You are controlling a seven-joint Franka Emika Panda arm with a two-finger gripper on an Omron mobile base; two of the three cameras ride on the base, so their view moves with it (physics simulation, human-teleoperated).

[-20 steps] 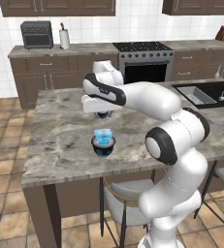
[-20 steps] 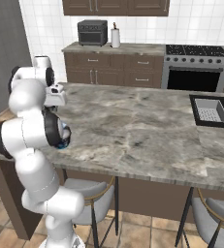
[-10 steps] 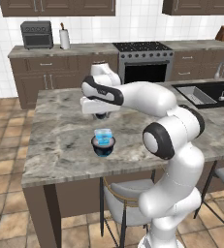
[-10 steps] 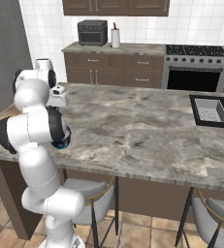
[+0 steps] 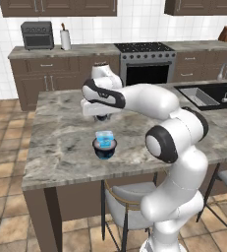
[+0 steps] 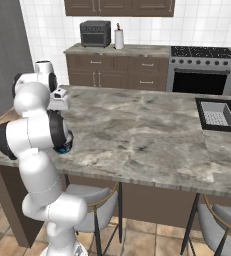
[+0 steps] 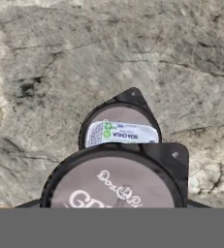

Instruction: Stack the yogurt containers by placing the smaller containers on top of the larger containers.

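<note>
Light-blue cup point(image 5: 104, 138) on top of dark bowl-like cup point(image 5: 105, 149); hand point(image 5: 102, 117) pinching tiny dark cup point(image 7: 114, 186).

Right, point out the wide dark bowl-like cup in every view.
Left base view: the dark bowl-like cup sits at centre, near the counter's front edge, with the light-blue cup on top of it.
Right base view: lower left, a sliver at the counter's near edge.
Hand view: probably the farther round dark cup, centre.
Shared landmark: the marble counter.
</note>
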